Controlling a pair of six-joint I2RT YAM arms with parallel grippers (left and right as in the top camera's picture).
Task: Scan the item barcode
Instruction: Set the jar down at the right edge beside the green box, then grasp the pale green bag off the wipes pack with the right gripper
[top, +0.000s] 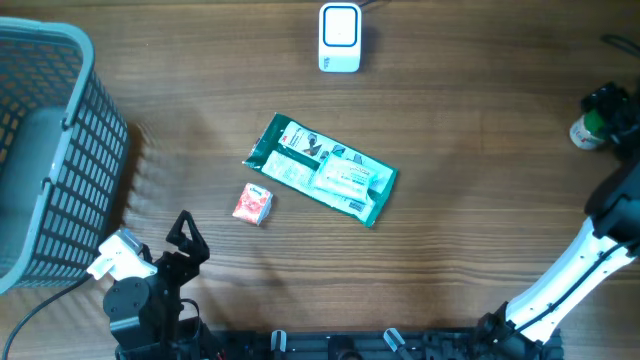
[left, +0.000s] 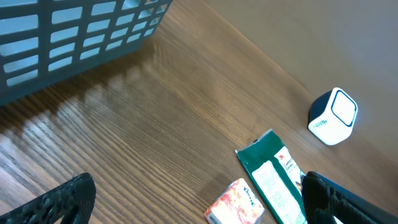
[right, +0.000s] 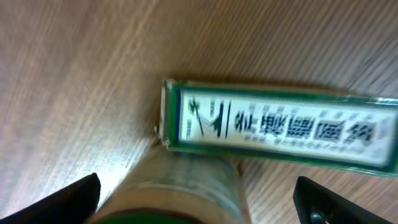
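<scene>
Right gripper (right: 196, 190) stands spread wide, pinching nothing. Between its fingers, blurred: round white jar with green lid (right: 180, 174), against or just beside long green-and-white printed carton (right: 280, 127); contact unclear. Both sit far right of white box-shaped barcode scanner (top: 340, 38), well apart from it. Left gripper (top: 186, 228) likewise spread and empty, well below-left of scanner.

Judgement: scan not done. No item faces scanner; pick-up and presentation remain.

Flat green foil pouch (top: 320, 168) and small red-and-white packet (top: 252, 203) lie between scanner and robot. Grey-blue slatted plastic basket (top: 100, 160) stands far left of scanner. Nothing blocks scanner's front.
</scene>
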